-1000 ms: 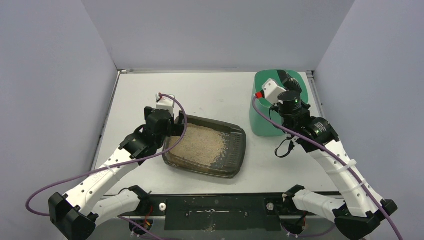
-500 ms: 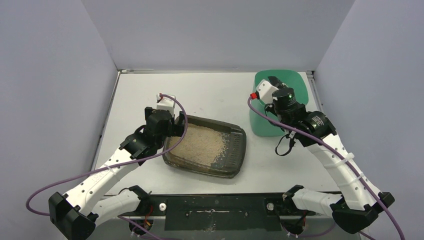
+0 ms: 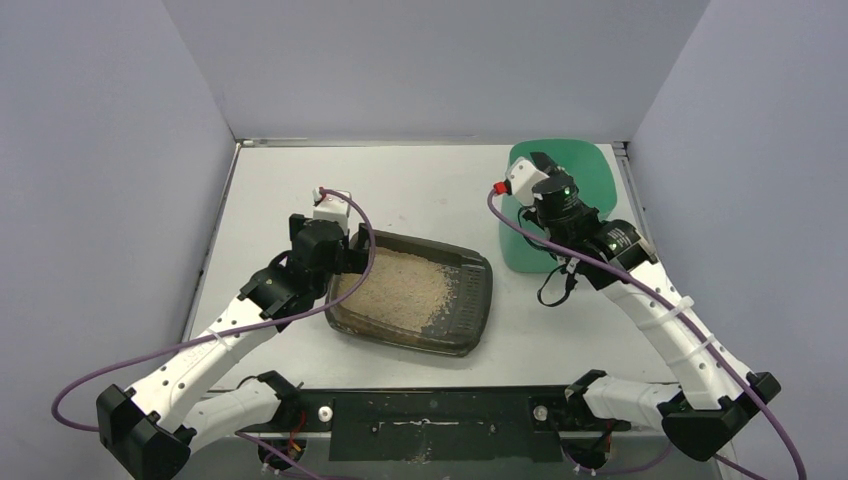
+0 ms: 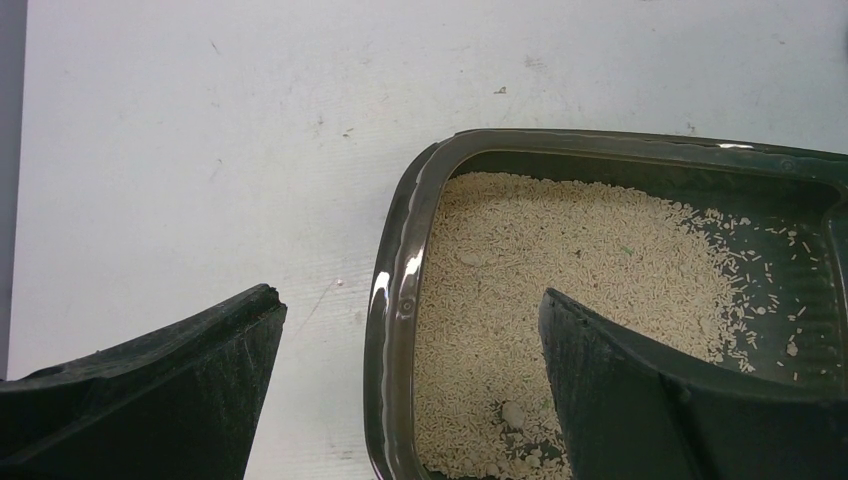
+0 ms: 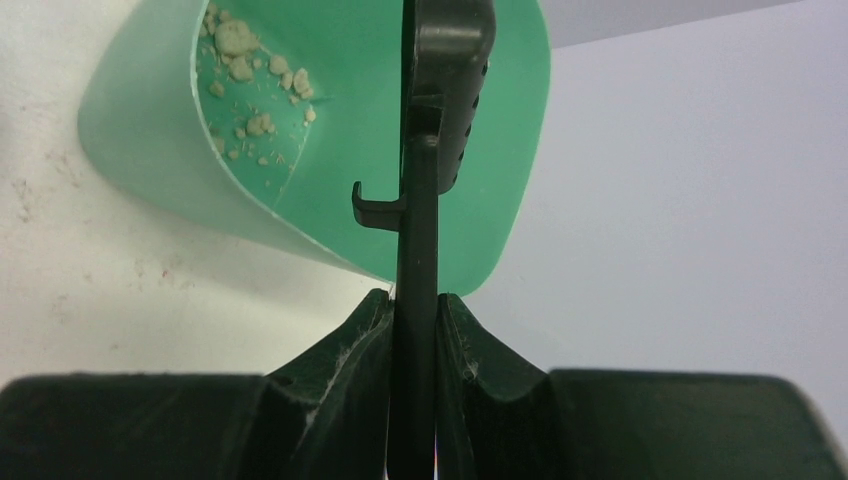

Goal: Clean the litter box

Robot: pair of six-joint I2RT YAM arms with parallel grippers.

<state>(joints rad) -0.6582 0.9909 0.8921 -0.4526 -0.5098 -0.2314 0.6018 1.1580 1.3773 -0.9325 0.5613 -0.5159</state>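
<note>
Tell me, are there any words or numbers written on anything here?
Only small white print on the right arm's black motor housings. No words, numbers or signs show on the litter box, the bin, the scoop or the table.

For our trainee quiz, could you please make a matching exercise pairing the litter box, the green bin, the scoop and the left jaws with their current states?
1. litter box
2. bin
3. scoop
4. left jaws

a. clamped in the right jaws
b. open, straddling a rim
c. bed of beige granules inside
d. green, few clumps inside

Pairs: 1-c, 2-d, 3-a, 4-b
</note>
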